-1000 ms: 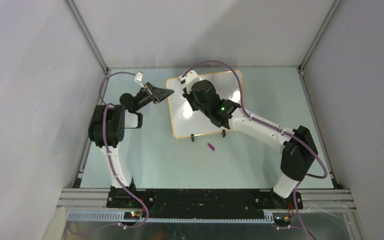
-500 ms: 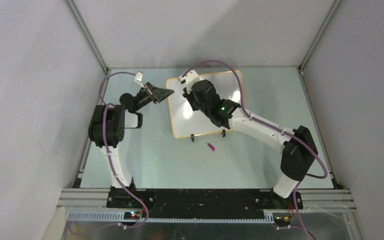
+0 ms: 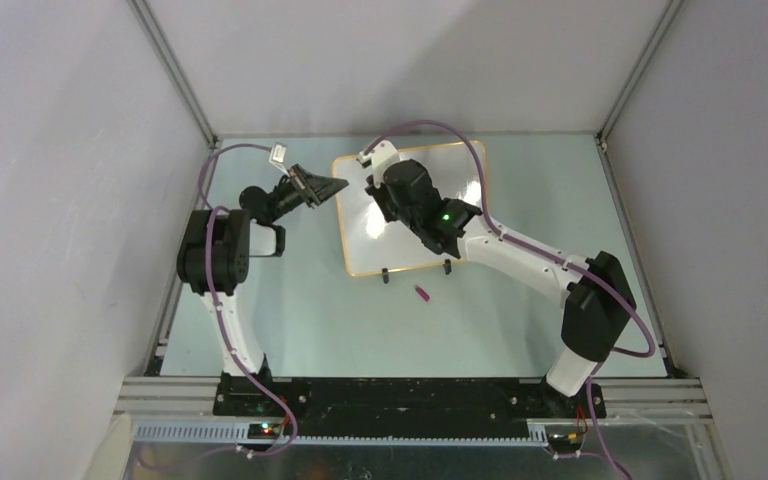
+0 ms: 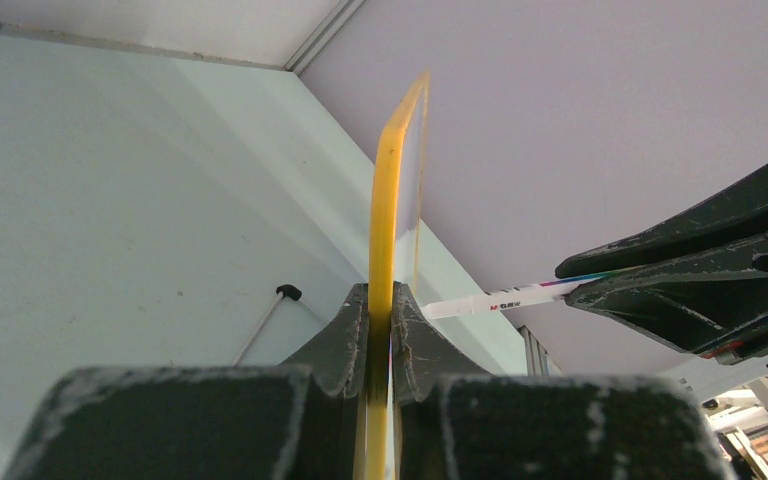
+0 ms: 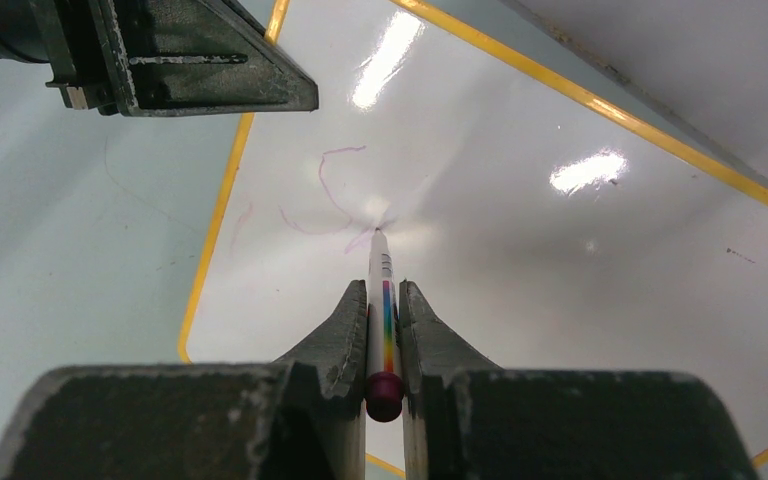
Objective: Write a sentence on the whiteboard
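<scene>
**Whiteboard** (image 3: 370, 250): glossy white with an orange-yellow frame, placed on the pale green counter (image 3: 310, 320) toward 12 o'clock of centre. Two black clip feet (image 3: 386, 275) are seen along its 6 o'clock edge.

**Left tool** (image 4: 380, 300): the frame is pinched between both fingers near the board's 10 o'clock corner.

**Right tool** (image 5: 382, 290): a white marker (image 5: 381, 310) with a rainbow band is clamped in it. The marker tip is laid against the glossy face, beside faint purple strokes (image 5: 330, 190).

**Small purple piece** (image 3: 423, 294): noted on the counter at 6 o'clock of the board, near the feet but apart from them.
</scene>
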You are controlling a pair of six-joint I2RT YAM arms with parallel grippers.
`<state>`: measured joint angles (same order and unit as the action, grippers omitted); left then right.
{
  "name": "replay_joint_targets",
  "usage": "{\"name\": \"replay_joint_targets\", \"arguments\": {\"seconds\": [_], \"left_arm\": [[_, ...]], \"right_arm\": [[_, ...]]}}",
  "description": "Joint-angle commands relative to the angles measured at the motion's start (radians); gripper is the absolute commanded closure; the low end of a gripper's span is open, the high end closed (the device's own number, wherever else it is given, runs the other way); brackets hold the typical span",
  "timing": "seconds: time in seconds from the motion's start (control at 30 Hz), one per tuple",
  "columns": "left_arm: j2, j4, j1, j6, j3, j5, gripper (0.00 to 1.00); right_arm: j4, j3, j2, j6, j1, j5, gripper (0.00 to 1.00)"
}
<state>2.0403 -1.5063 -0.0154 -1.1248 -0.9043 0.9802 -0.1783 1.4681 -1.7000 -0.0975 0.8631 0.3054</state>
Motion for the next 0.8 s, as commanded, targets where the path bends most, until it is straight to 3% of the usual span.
{"name": "replay_joint_targets", "arguments": {"seconds": [0.0,0.77], "left_arm": [[0.017,-0.023,-0.022,0.049,-0.007,0.079,1.00],[0.016,-0.024,-0.023,0.048,-0.007,0.079,1.00]], "right_arm": [[-0.023,-0.023,0.025,0.000,-0.020,0.037,1.00],[-0.031,-0.084,0.044,0.017,0.008,0.050,1.00]]}}
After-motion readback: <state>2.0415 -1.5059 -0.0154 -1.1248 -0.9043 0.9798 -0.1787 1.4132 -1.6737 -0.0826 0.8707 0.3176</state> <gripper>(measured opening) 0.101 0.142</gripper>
